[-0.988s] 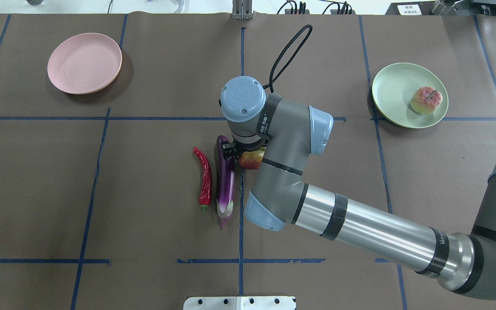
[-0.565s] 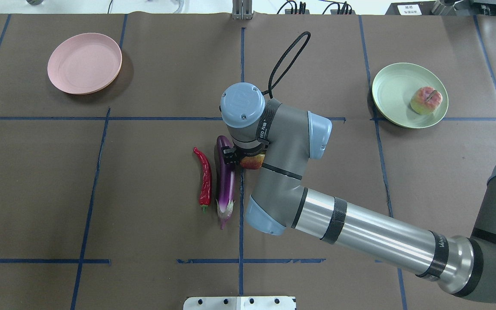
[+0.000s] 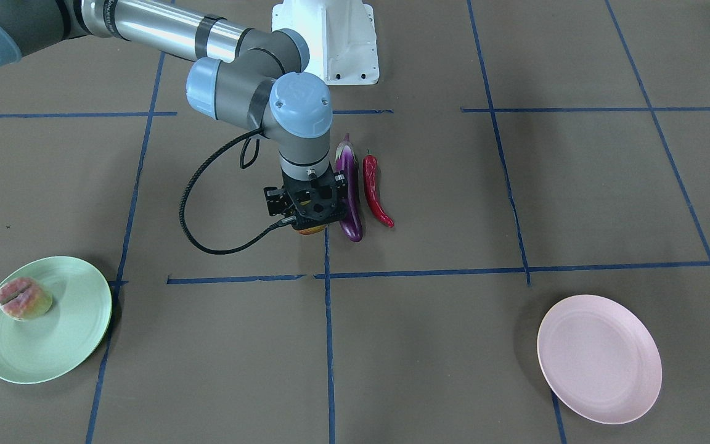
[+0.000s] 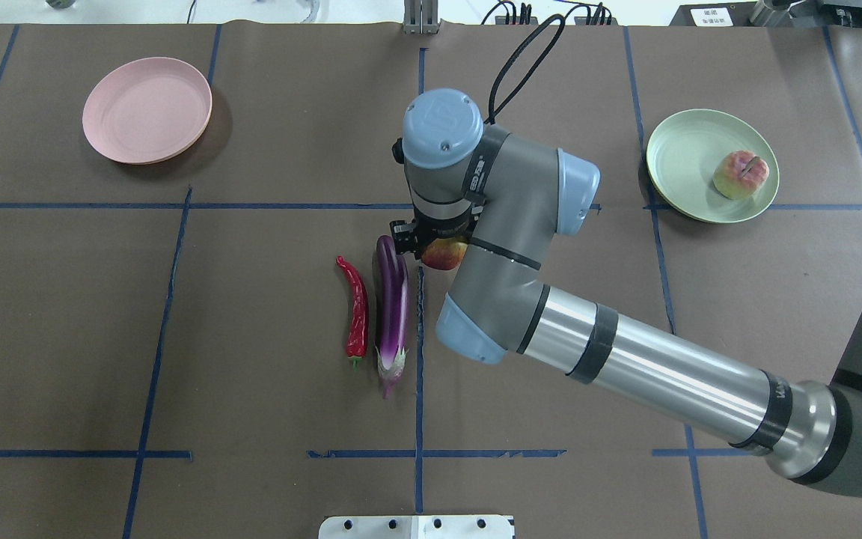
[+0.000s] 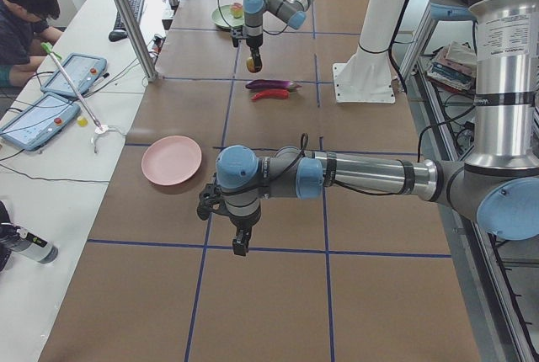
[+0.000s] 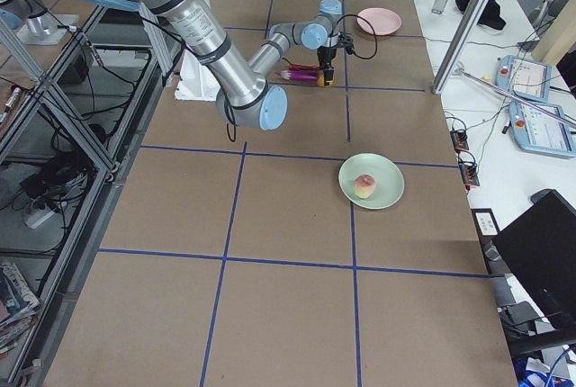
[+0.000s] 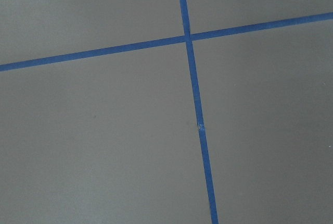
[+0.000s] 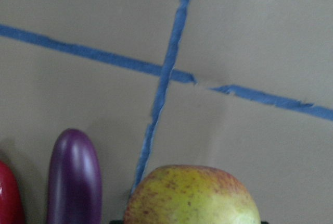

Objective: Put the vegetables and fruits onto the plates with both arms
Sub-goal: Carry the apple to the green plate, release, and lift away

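My right gripper is shut on the yellow-green, red-blushed apple and holds it above the table, just right of the eggplant's far tip. The apple fills the bottom of the right wrist view. The purple eggplant and the red chili pepper lie side by side on the table. The peach lies on the mint green plate at the right. The pink plate at the far left holds nothing. My left gripper hovers over bare table in the exterior left view only; I cannot tell whether it is open.
The white robot base sits at the near table edge. Blue tape lines cross the brown table cover. A black cable loop sticks out from the right wrist. An operator with tablets sits beside the table.
My right gripper has risen with the apple and shifted away from the robot and slightly right. The eggplant, chili pepper, peach and both plates have not moved.
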Motion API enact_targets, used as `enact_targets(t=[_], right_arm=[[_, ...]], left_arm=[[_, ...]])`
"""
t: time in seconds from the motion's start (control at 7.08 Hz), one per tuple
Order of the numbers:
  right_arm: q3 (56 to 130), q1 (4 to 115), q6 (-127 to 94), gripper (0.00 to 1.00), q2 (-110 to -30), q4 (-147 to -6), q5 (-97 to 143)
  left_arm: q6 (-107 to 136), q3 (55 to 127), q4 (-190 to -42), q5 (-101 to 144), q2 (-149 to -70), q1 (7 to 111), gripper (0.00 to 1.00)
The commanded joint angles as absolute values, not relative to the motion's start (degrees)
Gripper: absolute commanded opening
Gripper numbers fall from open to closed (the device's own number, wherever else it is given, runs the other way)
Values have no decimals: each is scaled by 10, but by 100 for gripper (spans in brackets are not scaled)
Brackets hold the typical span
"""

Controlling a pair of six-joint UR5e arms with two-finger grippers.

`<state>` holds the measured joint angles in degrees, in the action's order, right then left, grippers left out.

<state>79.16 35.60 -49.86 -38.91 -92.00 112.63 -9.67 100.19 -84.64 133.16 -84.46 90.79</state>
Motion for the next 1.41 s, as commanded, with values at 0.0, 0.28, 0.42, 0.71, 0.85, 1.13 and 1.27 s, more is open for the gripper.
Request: enact_targets(t=[0.0, 0.28, 0.42, 0.71, 0.85, 1.13, 1.27], right_arm=[[791, 457, -399, 1, -418, -918, 1195], [789, 551, -240, 2, -496, -917, 1200], [787, 587, -161, 2, -535, -917, 1200], [774, 598, -102, 20, -598, -870, 1198], [753, 596, -105, 60, -607, -831, 1197], [748, 598, -150, 100, -599, -810, 1201], [753, 615, -164, 100, -592, -820, 1223]], left_arm=[[-97, 1000, -846, 1332, -845, 908, 100], [-97, 999, -846, 1332, -845, 908, 100], [-97, 999, -846, 1332, -845, 907, 100], [-97, 999, -846, 1332, -845, 904, 100], [-97, 999, -846, 1332, -845, 904, 100], [-97, 1002, -846, 1332, -845, 904, 100], [-97, 1004, -846, 1332, -845, 904, 100]])
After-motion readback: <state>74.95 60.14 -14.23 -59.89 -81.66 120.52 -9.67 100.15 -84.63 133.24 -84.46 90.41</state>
